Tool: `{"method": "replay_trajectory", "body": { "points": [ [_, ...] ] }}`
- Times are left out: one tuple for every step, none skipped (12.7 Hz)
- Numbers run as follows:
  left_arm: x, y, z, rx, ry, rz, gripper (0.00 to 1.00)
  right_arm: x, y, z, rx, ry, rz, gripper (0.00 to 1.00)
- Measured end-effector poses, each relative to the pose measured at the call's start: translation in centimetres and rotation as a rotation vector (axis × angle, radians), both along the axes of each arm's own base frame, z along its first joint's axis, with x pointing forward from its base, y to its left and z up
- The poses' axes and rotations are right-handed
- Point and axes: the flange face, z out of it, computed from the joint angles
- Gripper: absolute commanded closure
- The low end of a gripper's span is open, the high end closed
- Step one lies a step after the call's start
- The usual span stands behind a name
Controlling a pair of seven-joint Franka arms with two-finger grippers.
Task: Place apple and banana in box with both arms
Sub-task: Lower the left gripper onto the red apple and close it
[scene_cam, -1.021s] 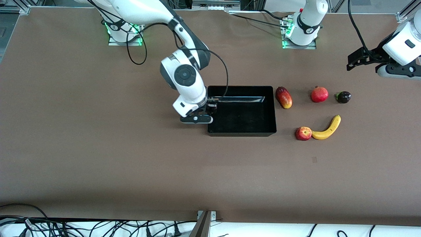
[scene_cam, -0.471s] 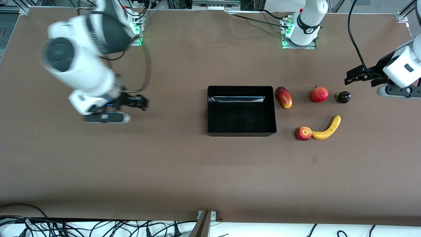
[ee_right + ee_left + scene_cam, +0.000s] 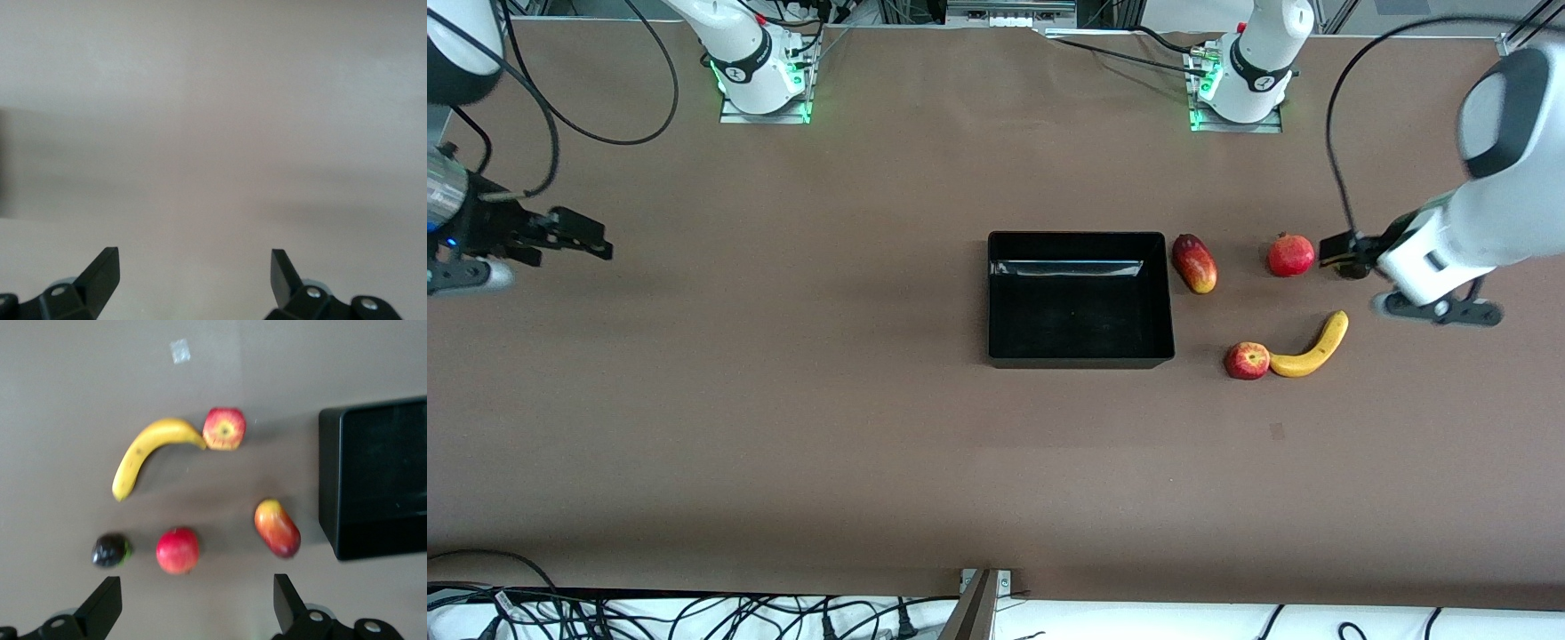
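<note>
The apple [image 3: 1247,360] and banana [image 3: 1310,347] lie touching, nearer the camera than the mango [image 3: 1194,263]; the box [image 3: 1080,360] is empty. The left gripper [image 3: 1343,250] (fingers wide) should be centred over the banana first. The right gripper [image 3: 578,236], wide open, waits over bare table.

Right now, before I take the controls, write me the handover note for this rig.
Left gripper: open, empty, over the dark fruit beside the pomegranate.
Right gripper: open, empty, waiting over bare table at the right arm's end.
Apple and banana: on the table, touching, beside the box toward the left arm's end, nearer the front camera than the mango.
Done: nothing; the box holds no fruit.
Left: pick the apple and the banana and place both in the box.
</note>
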Motion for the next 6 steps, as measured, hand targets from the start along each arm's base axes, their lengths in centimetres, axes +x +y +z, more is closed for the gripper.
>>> {"method": "replay_trajectory", "body": {
  "points": [
    [1.2,-1.0,-2.7,0.002,-0.004,-0.017,0.00,-0.8,-0.1,0.4,-0.012,0.007,0.003,0.00],
    [2.3,-1.5,-5.6,0.000,-0.008,-0.026,0.00,-1.2,0.1,0.3,-0.040,0.017,0.015,0.00],
    [3.2,-1.7,-8.3,-0.005,-0.011,-0.030,0.00,-1.2,0.5,-0.2,-0.072,0.029,0.033,0.00],
    [3.9,-1.7,-10.6,-0.008,-0.012,-0.031,0.00,-1.1,0.9,-0.9,-0.089,0.041,0.046,0.00],
    [4.2,-1.8,-12.6,-0.010,-0.005,-0.032,0.00,-1.0,1.1,-1.4,-0.096,0.051,0.052,0.00],
    [4.3,-1.8,-14.0,-0.011,0.008,-0.034,0.00,-0.9,1.1,-1.6,-0.100,0.055,0.053,0.00]
  ]
}}
